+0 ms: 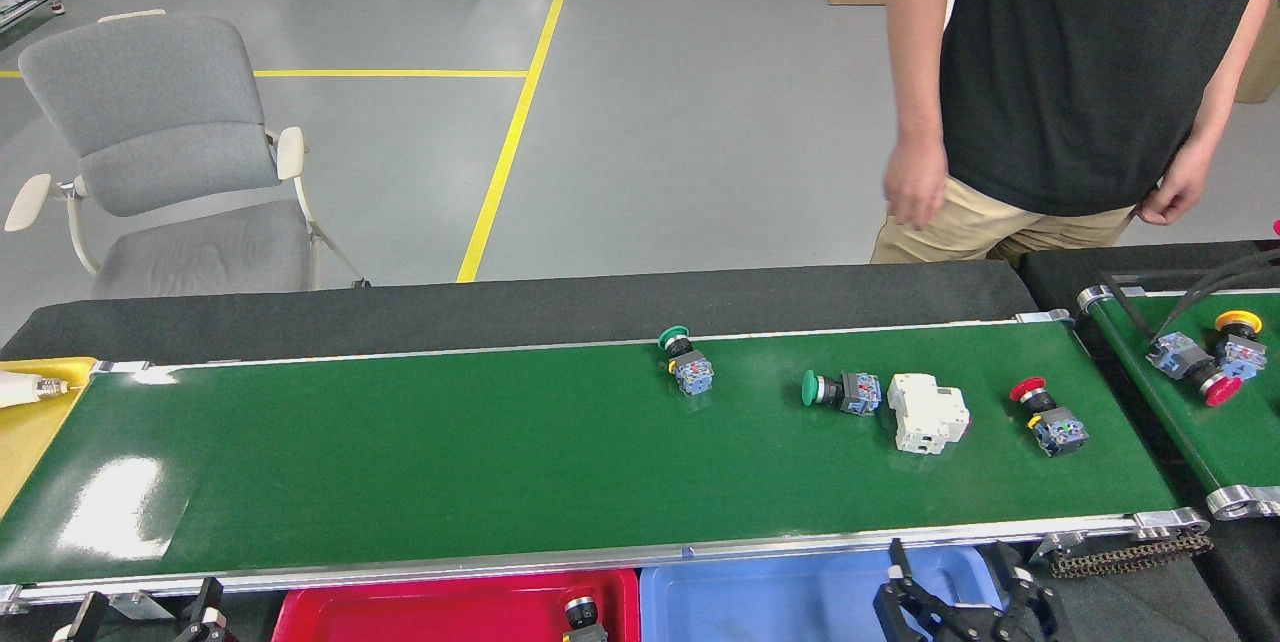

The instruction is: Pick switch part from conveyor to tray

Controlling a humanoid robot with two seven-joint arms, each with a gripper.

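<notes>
One switch part [581,614] lies in my red tray [420,612], at its right end, below the near rail of the conveyor [400,452]. Four more parts ride the belt's right half: green button [686,363], green button [840,391], white block [927,412], red button [1047,416]. My right hand [965,602] hangs over the blue tray [780,602], fingers apart, holding nothing. My left hand [145,617] barely peeks in; I cannot tell its state.
</notes>
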